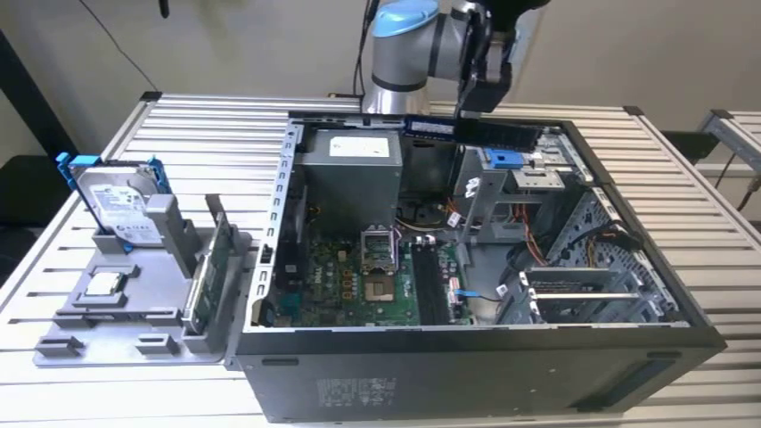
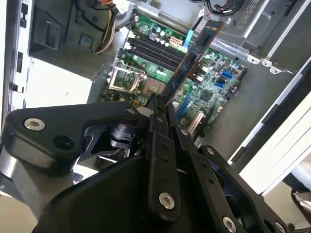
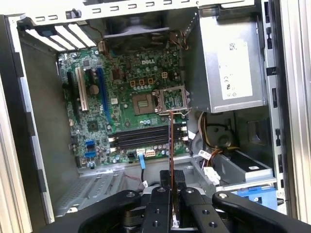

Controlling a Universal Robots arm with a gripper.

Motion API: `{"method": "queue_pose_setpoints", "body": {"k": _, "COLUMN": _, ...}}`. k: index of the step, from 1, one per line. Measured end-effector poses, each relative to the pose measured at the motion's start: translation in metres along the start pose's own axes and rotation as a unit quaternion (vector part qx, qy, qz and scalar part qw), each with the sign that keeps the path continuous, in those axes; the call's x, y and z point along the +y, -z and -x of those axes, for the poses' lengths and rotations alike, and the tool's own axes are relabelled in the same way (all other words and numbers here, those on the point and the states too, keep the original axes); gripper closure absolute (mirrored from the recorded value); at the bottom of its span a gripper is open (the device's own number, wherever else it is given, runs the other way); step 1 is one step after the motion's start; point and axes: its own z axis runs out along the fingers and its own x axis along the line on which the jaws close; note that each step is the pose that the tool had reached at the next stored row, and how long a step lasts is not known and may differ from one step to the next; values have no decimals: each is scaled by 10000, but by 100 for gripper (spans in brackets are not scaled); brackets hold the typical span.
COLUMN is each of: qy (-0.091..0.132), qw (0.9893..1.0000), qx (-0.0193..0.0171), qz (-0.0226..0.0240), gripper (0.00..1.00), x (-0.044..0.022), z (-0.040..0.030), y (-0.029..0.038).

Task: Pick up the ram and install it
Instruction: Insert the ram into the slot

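Observation:
The ram (image 1: 487, 132) is a long dark stick with black chips, held level above the far rim of the open computer case (image 1: 476, 366). My gripper (image 1: 471, 112) hangs from above and is shut on the ram's upper edge. The ram (image 2: 192, 58) (image 3: 171, 141) shows edge-on in the first wrist view and broad face on, at a slant, in the second, sticking out from between the black fingers (image 2: 156, 121) (image 3: 160, 201). Below it lies the green motherboard (image 3: 121, 92) with its row of black memory slots (image 3: 141, 138) (image 2: 155, 51) (image 1: 426, 281). The ram is well above the slots and apart from them.
A grey power supply (image 1: 356, 169) fills the case's far corner; metal drive cages (image 1: 571, 267) and cables sit on the exterior view's right. Outside the case, on the exterior view's left, a grey holder (image 1: 119, 312) carries a silver hard drive (image 1: 119, 209) and an upright green card (image 1: 212, 267).

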Motion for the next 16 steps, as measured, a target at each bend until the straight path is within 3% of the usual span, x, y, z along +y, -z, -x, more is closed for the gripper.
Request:
{"method": "queue_pose_setpoints", "body": {"k": 8, "qy": -298, "qw": 9996, "qx": 3, "qz": -15, "gripper": 86, "x": 0, "z": 0, "y": 0}}
{"method": "queue_pose_setpoints", "body": {"k": 16, "qy": -647, "qw": 9979, "qx": 12, "qz": -34, "gripper": 86, "x": 0, "z": 0, "y": 0}}
